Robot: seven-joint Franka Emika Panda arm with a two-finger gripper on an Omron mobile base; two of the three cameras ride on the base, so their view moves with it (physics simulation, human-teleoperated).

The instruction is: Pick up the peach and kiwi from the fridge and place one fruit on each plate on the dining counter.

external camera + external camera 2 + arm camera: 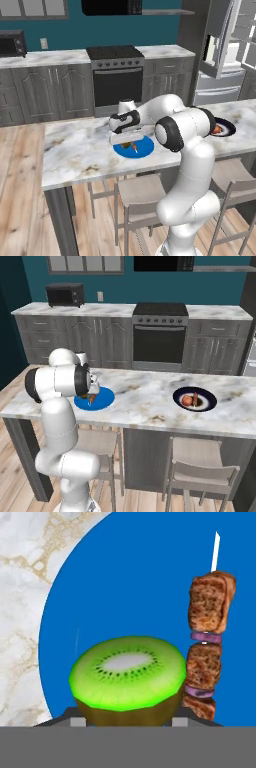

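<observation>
The kiwi [127, 672], a cut half with a bright green face and brown skin, sits between my fingertips just above the blue plate [125, 587]. My gripper [127, 719] is shut on it. In the base views the gripper [131, 144] [92, 397] hangs low over the blue plate [145, 150] [106, 399] on the dining counter [75, 150] [145, 398]. The peach [186, 400] lies on the black plate [207, 402] [228, 128] further along the counter. The fridge [225, 45] stands behind with its doors open.
A meat skewer [207, 642] lies on the blue plate right beside the kiwi; another skewer [195, 398] lies by the peach. Grey stools [142, 192] [200, 468] stand under the counter's near edge. A stove [160, 331] and wall cabinets line the back.
</observation>
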